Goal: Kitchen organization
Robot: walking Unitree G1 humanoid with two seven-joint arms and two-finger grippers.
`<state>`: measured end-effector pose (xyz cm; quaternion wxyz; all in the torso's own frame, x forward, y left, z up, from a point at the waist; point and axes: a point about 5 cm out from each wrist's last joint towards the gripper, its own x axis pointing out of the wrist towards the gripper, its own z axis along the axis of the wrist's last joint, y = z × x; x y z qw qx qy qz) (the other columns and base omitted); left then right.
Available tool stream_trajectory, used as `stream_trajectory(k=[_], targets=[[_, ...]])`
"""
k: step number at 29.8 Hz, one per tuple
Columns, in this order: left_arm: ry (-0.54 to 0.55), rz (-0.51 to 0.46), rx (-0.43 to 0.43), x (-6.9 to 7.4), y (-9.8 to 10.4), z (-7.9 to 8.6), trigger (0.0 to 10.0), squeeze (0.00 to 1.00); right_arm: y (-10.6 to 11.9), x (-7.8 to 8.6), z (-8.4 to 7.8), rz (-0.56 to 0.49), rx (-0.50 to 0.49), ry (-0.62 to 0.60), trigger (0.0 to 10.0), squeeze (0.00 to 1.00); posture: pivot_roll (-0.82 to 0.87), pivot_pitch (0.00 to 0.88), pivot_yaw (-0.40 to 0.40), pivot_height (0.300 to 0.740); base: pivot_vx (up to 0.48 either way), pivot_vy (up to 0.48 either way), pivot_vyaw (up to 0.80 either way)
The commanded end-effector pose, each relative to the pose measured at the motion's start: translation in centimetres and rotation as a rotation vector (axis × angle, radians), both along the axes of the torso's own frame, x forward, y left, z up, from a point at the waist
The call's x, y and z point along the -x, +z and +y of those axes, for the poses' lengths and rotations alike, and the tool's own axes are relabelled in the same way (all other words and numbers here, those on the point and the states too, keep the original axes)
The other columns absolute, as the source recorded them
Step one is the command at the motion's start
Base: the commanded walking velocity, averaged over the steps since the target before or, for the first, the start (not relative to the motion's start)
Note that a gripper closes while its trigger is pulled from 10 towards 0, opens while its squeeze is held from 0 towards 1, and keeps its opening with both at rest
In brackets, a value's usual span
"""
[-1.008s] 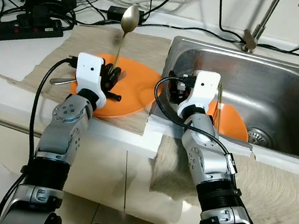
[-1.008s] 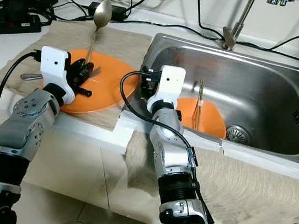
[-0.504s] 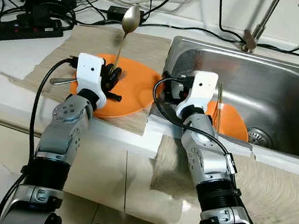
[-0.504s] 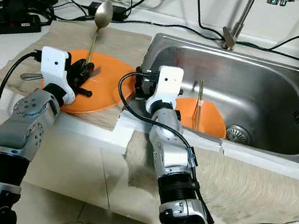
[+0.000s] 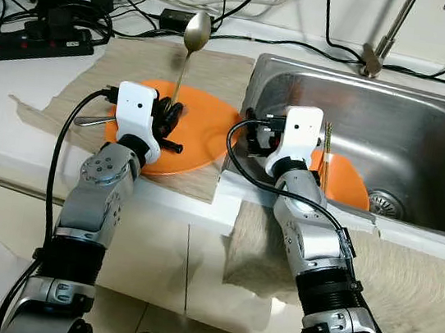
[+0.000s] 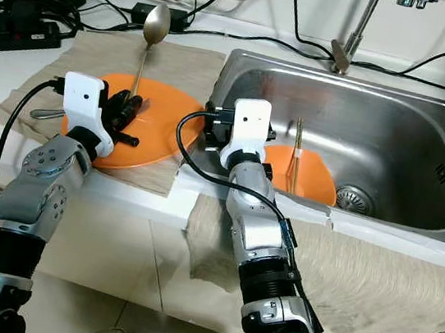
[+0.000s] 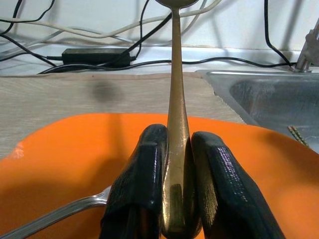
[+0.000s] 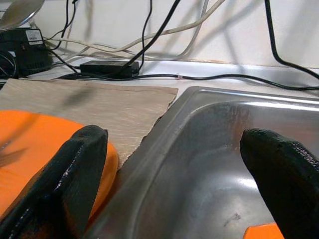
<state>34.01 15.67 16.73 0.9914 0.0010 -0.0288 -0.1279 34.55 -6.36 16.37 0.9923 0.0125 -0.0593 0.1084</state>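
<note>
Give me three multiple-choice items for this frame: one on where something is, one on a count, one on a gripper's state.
1. Where do the chopsticks lie?
A. On the orange plate in the sink
B. On the cloth by the power strip
C. In the right gripper

2. How many orange plates are in view?
A. One
B. Two
C. Three

3. What is the left gripper doing?
A. Hanging open over the floor
B. Shut on the fork
C. Shut on the gold spoon

Answers: 1 A, they rest across the plate in the sink. 2 B, the plate on the cloth and the one in the sink. 3 C, its fingers clamp the spoon's handle, bowl upward.
</note>
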Motion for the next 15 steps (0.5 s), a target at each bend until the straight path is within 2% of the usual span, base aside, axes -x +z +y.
stream_trajectory(k=[1,3,4,7,15], targets=[[-0.014,-0.006,-0.004,0.0,0.0,-0.1,0.0,0.45,0.2,0.1,0.4,0.012,-0.021,0.028,10.0,0.0,0.08,0.028,0.039,0.74,0.0,0.0,0.0],[-0.016,-0.006,-0.005,0.0,0.0,-0.1,0.0,0.45,0.2,0.2,0.6,0.024,-0.046,0.044,10.0,0.0,0.08,0.028,0.039,0.74,0.0,0.0,0.0],[-0.025,-0.008,-0.006,0.0,0.1,-0.2,0.0,0.46,0.2,0.2,1.1,0.06,-0.127,0.09,10.0,0.0,0.08,0.028,0.039,0.74,0.0,0.0,0.0],[-0.043,-0.01,-0.011,0.0,0.1,-0.5,0.0,0.45,0.5,0.3,1.6,0.095,-0.217,0.149,10.0,0.0,0.08,0.028,0.039,0.74,0.0,0.0,0.0],[-0.074,-0.025,-0.013,-0.2,0.5,-1.1,0.0,0.45,2.1,0.3,2.3,0.116,-0.354,0.236,10.0,0.0,0.08,0.028,0.039,0.74,0.0,0.0,0.0]])
